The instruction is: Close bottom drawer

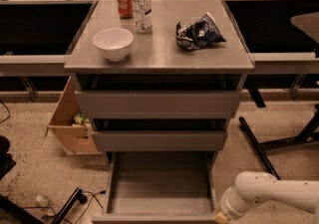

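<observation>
The plain grey, handleless bottom drawer (159,180) stands pulled well out at the foot of the grey metal cabinet (158,61). Its box-like tray is bare and its flat front lies at the lower edge of the view. The white arm's gripper (220,216) sits low, just beside the front's right corner as seen here, probably placed to push it inward. I cannot tell whether it is open or closed.

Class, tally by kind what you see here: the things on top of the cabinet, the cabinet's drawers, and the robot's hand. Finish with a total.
Bowl: 1
Can: 1
Bottle: 1
Snack bag: 1
Drawers: 3 (top drawer, middle drawer, bottom drawer, pulled open)
Hand: 1, low by the bottom drawer's front right corner
Total: 8
</observation>
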Controlling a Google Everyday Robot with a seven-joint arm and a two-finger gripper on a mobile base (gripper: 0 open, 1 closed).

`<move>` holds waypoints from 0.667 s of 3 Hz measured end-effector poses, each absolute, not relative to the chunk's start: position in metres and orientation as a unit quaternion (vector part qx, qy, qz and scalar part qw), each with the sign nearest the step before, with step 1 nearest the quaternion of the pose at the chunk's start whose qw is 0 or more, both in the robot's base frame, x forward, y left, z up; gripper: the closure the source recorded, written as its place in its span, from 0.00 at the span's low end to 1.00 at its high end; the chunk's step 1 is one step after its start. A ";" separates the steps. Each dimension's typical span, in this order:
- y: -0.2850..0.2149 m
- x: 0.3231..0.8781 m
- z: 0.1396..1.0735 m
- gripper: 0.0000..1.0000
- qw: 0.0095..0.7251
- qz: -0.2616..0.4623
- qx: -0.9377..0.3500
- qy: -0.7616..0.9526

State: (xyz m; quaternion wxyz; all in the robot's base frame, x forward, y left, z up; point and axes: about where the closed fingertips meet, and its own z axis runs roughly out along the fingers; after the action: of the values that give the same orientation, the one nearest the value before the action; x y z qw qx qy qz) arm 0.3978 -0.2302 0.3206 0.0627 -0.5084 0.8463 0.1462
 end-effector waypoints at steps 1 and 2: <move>-0.218 0.370 0.291 1.00 0.051 0.172 -0.508 0.843; -0.206 0.331 0.235 1.00 0.044 0.197 -0.502 0.841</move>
State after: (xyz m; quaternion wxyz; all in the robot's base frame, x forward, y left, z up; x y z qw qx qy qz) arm 0.3313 -0.2063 0.2347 0.0441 -0.5021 0.8408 0.1973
